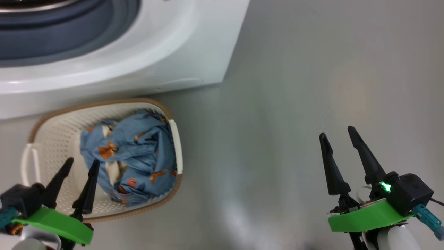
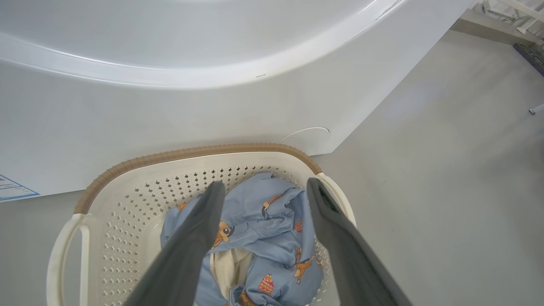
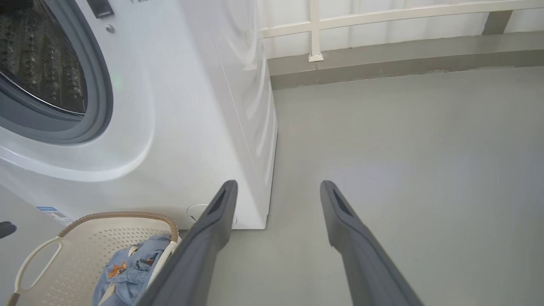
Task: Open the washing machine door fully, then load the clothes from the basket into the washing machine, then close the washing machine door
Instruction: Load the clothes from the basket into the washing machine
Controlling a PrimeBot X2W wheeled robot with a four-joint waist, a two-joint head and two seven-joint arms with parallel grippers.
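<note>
Both jaws gape empty: the left gripper (image 1: 83, 162) over the basket (image 1: 55, 139) holding the bunched clothes (image 1: 138, 156), the right gripper (image 1: 336, 133) over the floor (image 1: 277, 139) well to the right. The right wrist view shows the steel drum (image 3: 42, 63) of the washing machine (image 1: 156, 66) just beyond the basket, and the left wrist view shows its blue sticker (image 2: 12, 189).

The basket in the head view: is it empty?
No, the basket holds the clothes, a crumpled light blue bundle with orange-brown figures.

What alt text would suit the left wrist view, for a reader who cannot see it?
The open left gripper hovers above blue printed clothes in a cream basket, standing before the white washing machine.
</note>
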